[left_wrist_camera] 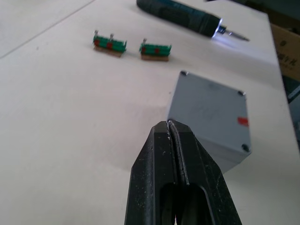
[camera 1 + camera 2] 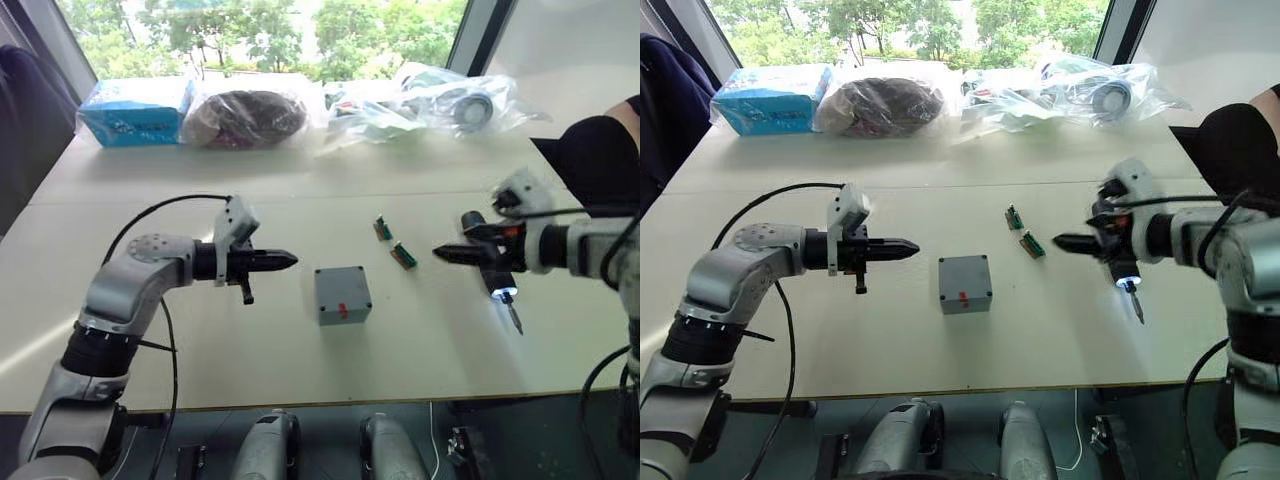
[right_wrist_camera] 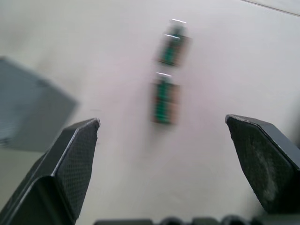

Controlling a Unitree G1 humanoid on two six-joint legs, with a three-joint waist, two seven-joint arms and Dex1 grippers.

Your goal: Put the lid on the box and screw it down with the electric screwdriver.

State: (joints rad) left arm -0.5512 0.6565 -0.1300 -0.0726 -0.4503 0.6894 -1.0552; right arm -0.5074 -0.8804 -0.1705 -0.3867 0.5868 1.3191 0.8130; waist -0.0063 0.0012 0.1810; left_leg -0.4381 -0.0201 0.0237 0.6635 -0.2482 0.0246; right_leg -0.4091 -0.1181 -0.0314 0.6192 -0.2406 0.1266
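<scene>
Much of the electric screwdriver (image 2: 499,277) is hidden behind the right arm, so only its rear end, lower black barrel, a glowing light at the nose and the thin bit show in the head views. Its long axis runs from the right wrist toward the near desk (image 2: 250,350) edge, bit end nearest the robot and angled slightly to the right. It lies flat on the desk. The right pincer (image 2: 441,254) hovers beside it, pointing left toward the box. Its fingers (image 3: 75,159) are spread wide with nothing between them, and two small green terminal blocks (image 2: 404,256) are blurred on the desk beyond. The box (image 2: 343,295) sits mid-desk between the two arms. The lid (image 1: 208,110) is on top, flush with the walls, with a small red mark near one edge. Its corners have dark spots, too small to tell whether screws sit in them. The left pincer (image 2: 285,261) hovers just left of the box, pointing right at it, fingers pressed together and empty. Clear plastic bags (image 2: 440,100) and a blue carton (image 2: 135,110) line the far edge. A person's dark sleeve (image 2: 600,150) is cut off at the right.
</scene>
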